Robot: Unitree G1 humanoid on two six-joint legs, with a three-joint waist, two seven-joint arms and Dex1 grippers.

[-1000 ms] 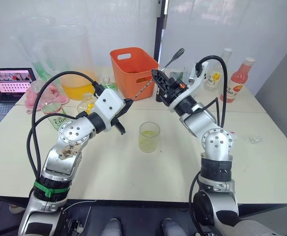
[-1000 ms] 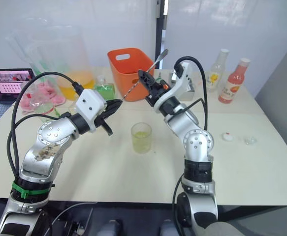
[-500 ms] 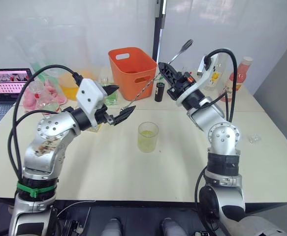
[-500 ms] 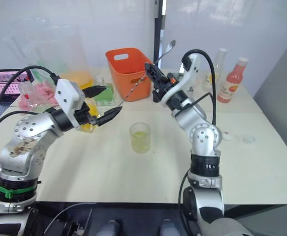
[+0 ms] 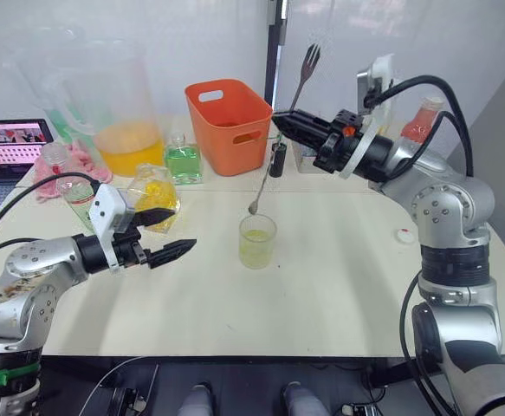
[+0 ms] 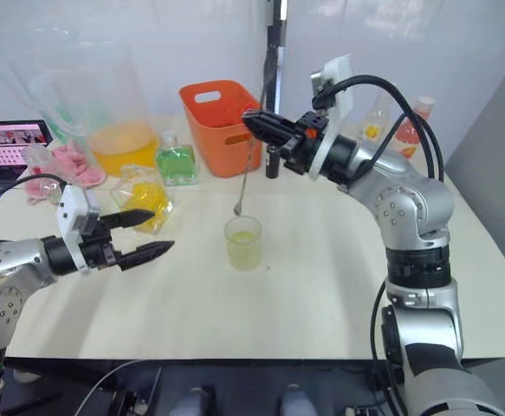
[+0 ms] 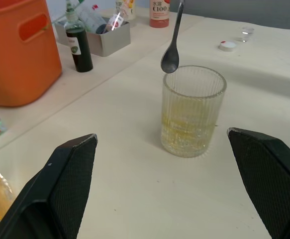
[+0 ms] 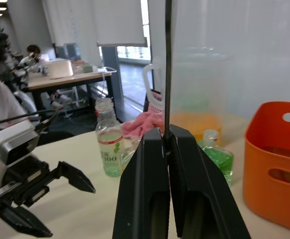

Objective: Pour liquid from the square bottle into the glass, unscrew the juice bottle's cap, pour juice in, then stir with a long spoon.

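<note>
Metal long spoon [image 5: 280, 143], pinched in the right tool [image 5: 280, 126], partly hidden there; left tool [image 5: 172, 234] spread.

two arms out over the table — one gripping, one free

the right gripper [image 5: 280, 126] reaches in from the right at raised height, fingers pinched on the long spoon [image 5: 275, 152]; the left gripper [image 5: 167, 231] sits low on the left — fingers spread wide, holding nothing.
</note>
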